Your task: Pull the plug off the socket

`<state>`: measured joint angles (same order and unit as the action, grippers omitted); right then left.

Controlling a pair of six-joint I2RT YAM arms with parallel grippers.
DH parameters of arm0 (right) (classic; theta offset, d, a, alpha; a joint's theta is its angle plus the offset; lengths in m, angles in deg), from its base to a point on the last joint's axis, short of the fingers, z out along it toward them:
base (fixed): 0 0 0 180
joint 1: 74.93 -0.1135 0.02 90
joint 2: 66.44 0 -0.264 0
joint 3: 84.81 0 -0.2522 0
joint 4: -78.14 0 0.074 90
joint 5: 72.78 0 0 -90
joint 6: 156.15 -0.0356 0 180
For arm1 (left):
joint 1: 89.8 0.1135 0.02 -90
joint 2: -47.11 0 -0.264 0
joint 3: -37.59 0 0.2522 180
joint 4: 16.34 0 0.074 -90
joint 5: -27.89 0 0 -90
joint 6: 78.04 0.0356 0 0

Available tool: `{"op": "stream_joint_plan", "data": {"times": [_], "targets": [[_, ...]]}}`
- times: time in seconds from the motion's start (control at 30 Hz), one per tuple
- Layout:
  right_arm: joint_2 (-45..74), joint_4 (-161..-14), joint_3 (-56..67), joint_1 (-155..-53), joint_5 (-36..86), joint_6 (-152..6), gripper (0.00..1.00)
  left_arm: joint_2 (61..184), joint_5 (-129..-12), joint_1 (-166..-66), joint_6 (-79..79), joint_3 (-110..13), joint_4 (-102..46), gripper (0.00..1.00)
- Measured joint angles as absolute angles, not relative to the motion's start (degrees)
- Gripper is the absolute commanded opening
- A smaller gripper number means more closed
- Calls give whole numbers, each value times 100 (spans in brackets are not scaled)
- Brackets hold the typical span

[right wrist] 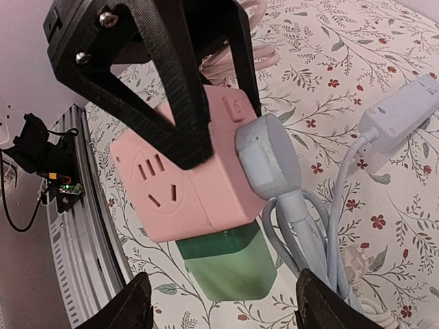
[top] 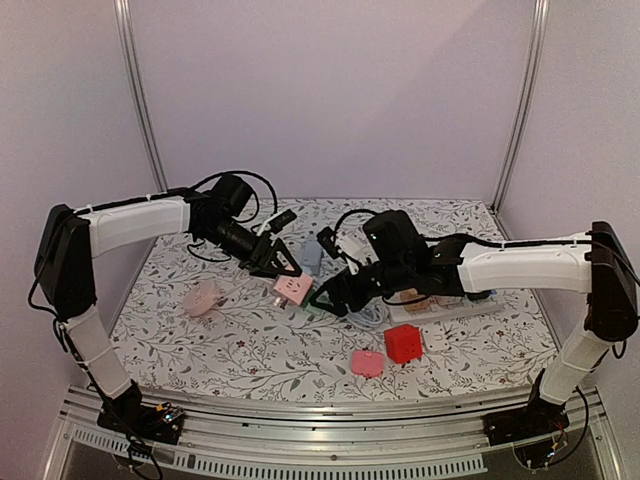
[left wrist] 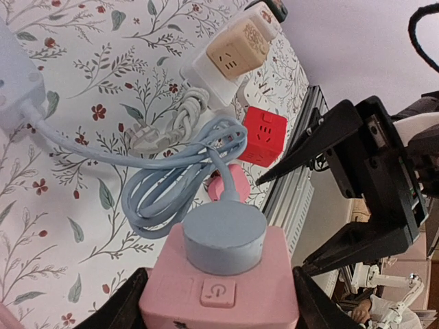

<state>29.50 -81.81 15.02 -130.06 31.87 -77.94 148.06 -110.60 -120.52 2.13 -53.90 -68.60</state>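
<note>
My left gripper (top: 277, 270) is shut on a pink cube socket (left wrist: 221, 286), held above the table with one black finger (right wrist: 180, 103) on each side. A round grey-blue plug (left wrist: 225, 241) with a coiled cable sits in the cube's face beside its power button. A green plug (right wrist: 231, 264) is stuck into the cube's underside; it also shows as the green plug (top: 322, 298) from above. My right gripper (right wrist: 223, 293) is open. Its fingers stand either side of the green plug without touching it. In the left wrist view the right gripper (left wrist: 282, 223) spreads wide beside the cube.
A white power strip (left wrist: 212, 82) carrying a beige cube (left wrist: 236, 49) lies on the right of the flowered table. A red cube (top: 404, 343) and a small pink cube (top: 367, 362) sit near the front. A pale pink coiled cable lies at the left. The metal rail (top: 330, 425) runs along the near edge.
</note>
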Motion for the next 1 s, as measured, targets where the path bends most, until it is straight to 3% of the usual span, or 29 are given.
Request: {"op": "stream_joint_plan", "data": {"times": [0.6, 0.8, 1.0], "targets": [[3218, -7991, 1426, -13467, 2177, -7550, 65, 14808, -11064, -12056, 213, -5393, -6863, 27], [3304, -7893, 1260, -13531, 1950, -7386, 58, 14808, -11073, -12056, 215, -5393, -6869, 27], [3439, -7799, 1087, -13570, 1874, -7241, 60, 14808, -11077, -12059, 217, -5403, -6882, 27]]}}
